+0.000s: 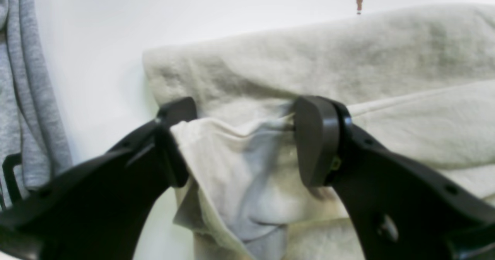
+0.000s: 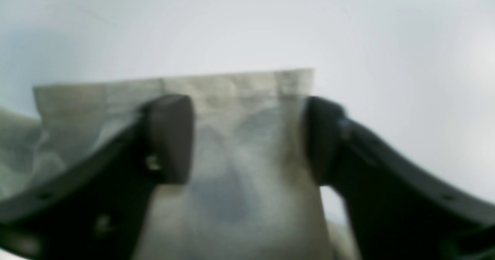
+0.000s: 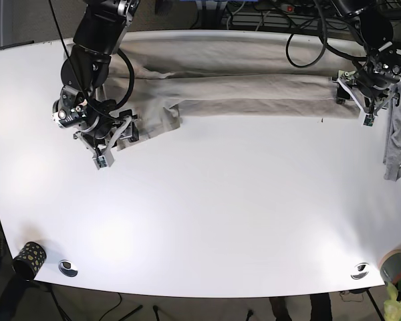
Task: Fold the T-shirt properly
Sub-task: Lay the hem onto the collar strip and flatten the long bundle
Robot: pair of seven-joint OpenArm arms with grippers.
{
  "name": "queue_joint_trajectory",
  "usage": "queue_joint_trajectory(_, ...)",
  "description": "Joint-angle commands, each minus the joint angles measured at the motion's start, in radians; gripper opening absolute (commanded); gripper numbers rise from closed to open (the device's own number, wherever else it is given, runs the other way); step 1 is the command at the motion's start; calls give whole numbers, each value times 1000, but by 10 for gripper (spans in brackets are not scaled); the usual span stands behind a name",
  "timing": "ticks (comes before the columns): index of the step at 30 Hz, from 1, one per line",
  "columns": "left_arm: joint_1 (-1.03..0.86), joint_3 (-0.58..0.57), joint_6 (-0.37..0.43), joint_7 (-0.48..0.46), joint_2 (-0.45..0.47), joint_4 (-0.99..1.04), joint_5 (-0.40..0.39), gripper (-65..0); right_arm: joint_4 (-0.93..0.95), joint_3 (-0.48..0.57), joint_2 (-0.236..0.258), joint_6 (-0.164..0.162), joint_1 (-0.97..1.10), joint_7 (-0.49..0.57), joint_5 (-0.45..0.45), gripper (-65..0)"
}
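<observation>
A: Where does the T-shirt (image 3: 247, 90) lie?

B: Along the far side of the white bench (image 3: 207, 214), folded into a long cream band that runs nearly the whole way between the two arms. Its end near the right arm is bunched and rumpled; its end near the left arm is squarer.

A: And the left end effector (image 1: 247, 140)?

B: Down at the band's end near the grey garment (image 3: 397, 127). In its wrist view the two dark fingers (image 1: 315, 140) stand partly apart with a raised fold of cream cloth between them. The cloth touches both pads, yet the gap is wide, so I cannot tell whether it is truly pinched.

A: The right end effector (image 2: 247, 140)?

B: That wrist view is blurred. Its fingers (image 2: 170, 136) also stand apart, with a flat flap of the shirt (image 2: 232, 144) lying between and beyond them. Whether they grip it, I cannot tell. In the base view it sits over the crumpled end (image 3: 113, 137).

A: Anything else on the bench?

B: The grey garment hangs over the edge just beside the left arm, with dark lettering on it. At the near edge stand a dark speckled cup (image 3: 29, 259) at one corner, and a grey plant pot (image 3: 395, 266) at the other. A small brown mark (image 1: 359, 2) shows on the surface just beyond the shirt.
</observation>
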State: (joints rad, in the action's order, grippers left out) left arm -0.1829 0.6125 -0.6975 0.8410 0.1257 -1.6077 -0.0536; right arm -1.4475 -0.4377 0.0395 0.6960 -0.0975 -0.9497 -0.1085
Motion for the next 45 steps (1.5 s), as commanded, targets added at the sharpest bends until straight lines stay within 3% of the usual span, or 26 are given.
queue_joint_trajectory(1,0,-4,-1,24,5,0,28,-272,18,1,1,2,-6,18,0,-452)
queue_joint_trajectory(4,0,-4,-1,24,5,0,30,-272,17,0,1,2,-5,25,0,-631)
queue_joint_trajectory(5,0,-4,-1,24,5,2,30,-272,3,0,1,2,-3,24,0,-650)
queue_joint_trajectory(10,0,-4,-1,24,5,2,31,-272,-131,-2,1,2,34,-12,0,-650)
queue_joint_trajectory(21,-7,-46,-1,24,10,4,31,-272,-565,-5,-16,2,178,-202,-1,-650)
queue_joint_trajectory(27,-7,-69,-1,24,10,4,31,-272,-585,-68,-48,2,239,-210,-4,-650)
queue_joint_trajectory(30,-7,-69,-1,24,7,4,31,-272,-585,-120,-68,2,265,-210,-70,-650)
queue_joint_trajectory(36,-7,-70,-1,24,7,4,31,-272,-585,-188,-40,2,324,-211,-201,-650)
queue_joint_trajectory(40,-5,-70,-1,24,10,25,31,-272,-583,-224,-37,2,347,-211,-216,-650)
queue_joint_trajectory(45,-4,-70,-1,24,24,60,30,-272,-563,-298,-37,2,350,-208,-214,-487)
